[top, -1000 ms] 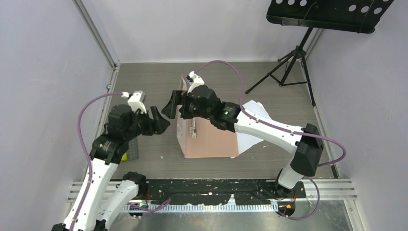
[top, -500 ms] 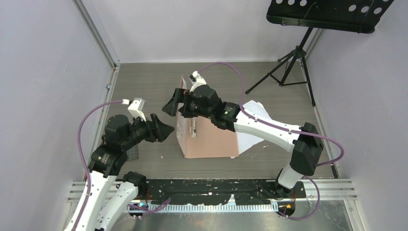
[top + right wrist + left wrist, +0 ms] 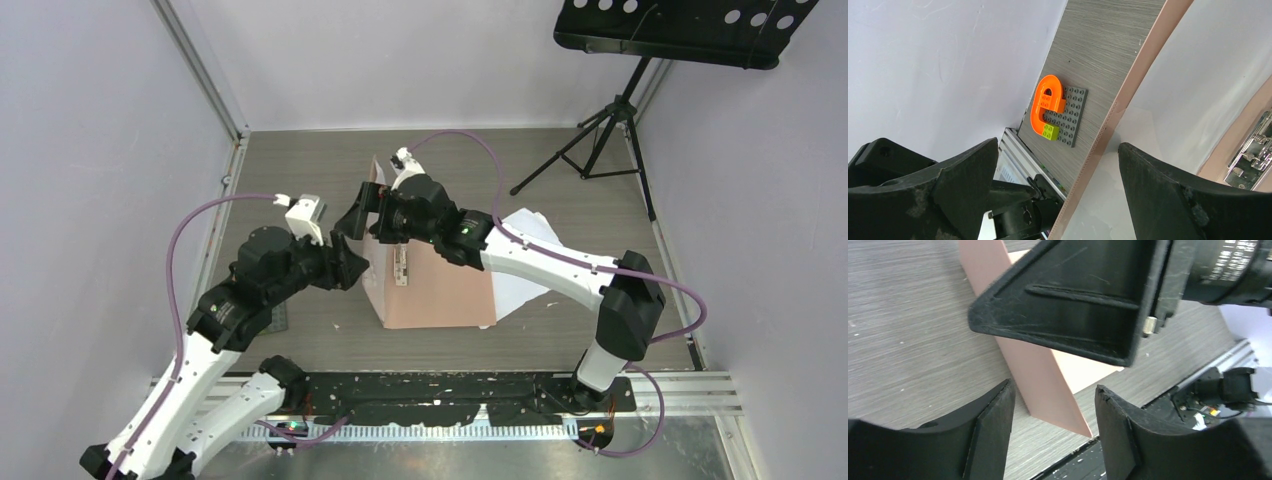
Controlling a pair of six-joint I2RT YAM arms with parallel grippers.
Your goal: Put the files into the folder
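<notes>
The salmon-pink folder (image 3: 440,290) lies at the table's middle with its front cover (image 3: 378,195) raised on edge at the left. Its metal clip (image 3: 402,268) shows near the spine. My right gripper (image 3: 365,215) is open and straddles the raised cover; in the right wrist view the cover's edge (image 3: 1128,85) runs between the jaws (image 3: 1055,150), white inside (image 3: 1198,75), unpinched. My left gripper (image 3: 350,262) is partly open, closing beside the cover; in its wrist view the pink cover (image 3: 1043,375) stands between the jaws (image 3: 1054,388). The white files (image 3: 525,250) lie right of the folder, partly under the right arm.
A grey brick plate with an orange piece (image 3: 1058,115) lies at the left, mostly hidden under the left arm in the top view (image 3: 272,318). A black music stand's tripod (image 3: 600,140) is at the back right. Walls close in on both sides.
My left arm has moved slightly right, bringing its closing gripper a little nearer the raised cover. The right gripper and cover have barely moved.
</notes>
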